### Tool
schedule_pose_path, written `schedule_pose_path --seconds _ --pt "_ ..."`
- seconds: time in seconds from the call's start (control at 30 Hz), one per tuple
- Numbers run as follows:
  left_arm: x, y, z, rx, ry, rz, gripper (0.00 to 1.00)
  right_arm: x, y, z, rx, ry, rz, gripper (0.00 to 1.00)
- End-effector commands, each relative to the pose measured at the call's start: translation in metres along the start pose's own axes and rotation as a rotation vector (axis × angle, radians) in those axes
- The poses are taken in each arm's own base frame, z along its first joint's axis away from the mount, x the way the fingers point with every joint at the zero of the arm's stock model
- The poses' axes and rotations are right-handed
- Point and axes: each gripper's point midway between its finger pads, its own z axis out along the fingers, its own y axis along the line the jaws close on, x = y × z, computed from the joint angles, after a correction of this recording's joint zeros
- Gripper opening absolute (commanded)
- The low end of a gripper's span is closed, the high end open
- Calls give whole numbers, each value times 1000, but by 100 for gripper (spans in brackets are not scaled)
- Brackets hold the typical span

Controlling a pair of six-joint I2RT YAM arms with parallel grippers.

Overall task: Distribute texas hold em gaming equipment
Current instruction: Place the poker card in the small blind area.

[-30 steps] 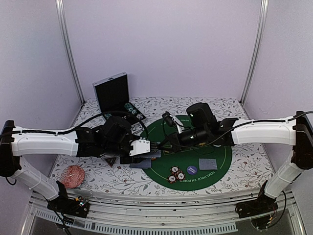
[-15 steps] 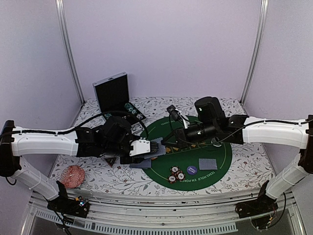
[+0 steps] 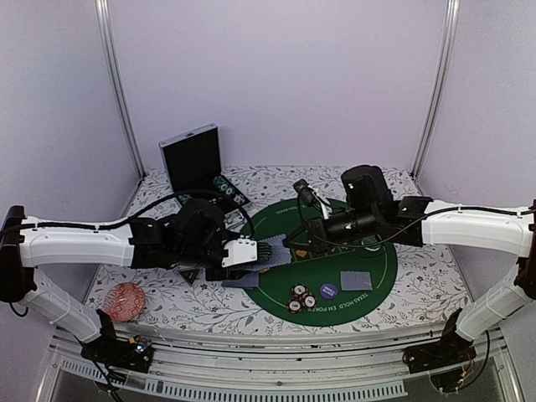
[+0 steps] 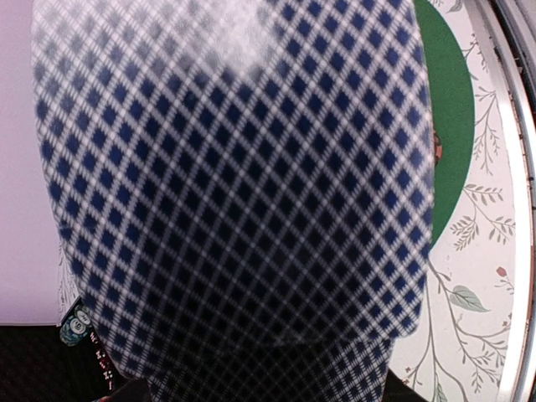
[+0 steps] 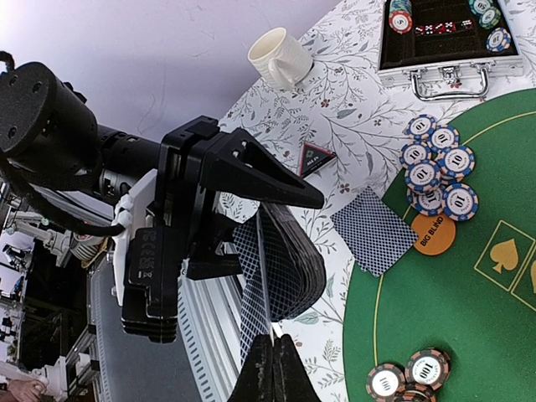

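Since the earlier frames the right arm has been drawn back to the right, away from the left arm, which is seen unchanged. At the far left of the table a red patterned round object (image 3: 126, 301) is recorded. A black triangular marker (image 3: 191, 276) lies just beside the left gripper (image 3: 258, 255). Its jaws are held partly apart and clamped on a fanned deck (image 4: 234, 184) of blue-checked cards above the left rim of the green mat (image 3: 377, 251). One loose card (image 3: 243, 280) lies face down below the deck, at the mat's edge. The right gripper (image 5: 266, 356) is pressed together, pinching the upper edge of a drawn card (image 5: 254, 285) that stands against the fan. Further right on the mat, brown-edged chips (image 3: 301, 297), a purple button (image 3: 328, 291) and a second card (image 3: 355, 280) are noted, apart from both grippers.
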Motion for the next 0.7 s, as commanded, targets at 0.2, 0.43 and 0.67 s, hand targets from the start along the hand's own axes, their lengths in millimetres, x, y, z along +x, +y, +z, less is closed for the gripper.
schedule_pose_path --seconds 0.2,0.43,0.67 --pt "-5 2 -1 -9 -12 -8 53 -13 3 -44 -11 -77 11 2" --pt "-4 1 -1 -4 -10 -7 53 -1 -46 -84 179 -69 144 2" --pt "-5 1 -1 -1 -12 -7 53 59 -130 -137 391 -15 396 2"
